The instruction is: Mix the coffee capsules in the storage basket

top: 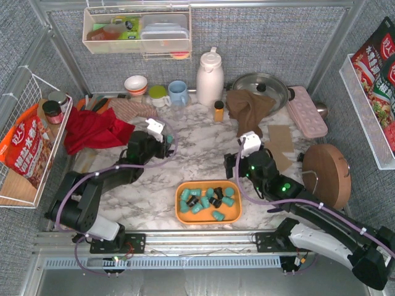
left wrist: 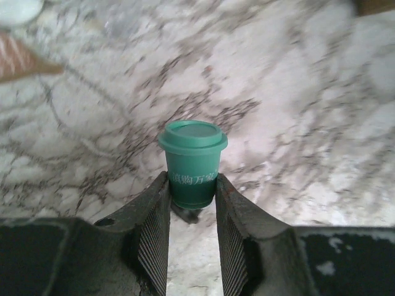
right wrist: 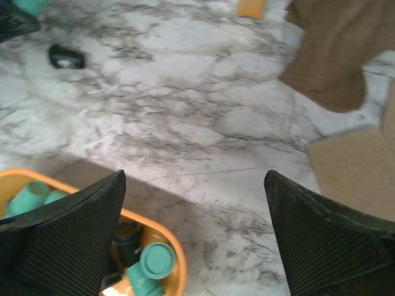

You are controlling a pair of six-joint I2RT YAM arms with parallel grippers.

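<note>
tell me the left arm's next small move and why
Probably carry the teal capsule toward the orange basket: it sits rim-up between the left fingers, away from the basket, and is already gripped.

My left arm (top: 92,185) reaches from the near edge of the tabletop (top: 203,142) toward its middle, left of centre, with the wrist low. My left hand (left wrist: 192,196) has both fingers pressed against the sides of an upright teal coffee capsule (left wrist: 192,161). My right arm (top: 308,203) folds in from the near right corner. My right hand (right wrist: 192,185) hangs with its fingers spread wide, holding nothing.
</note>
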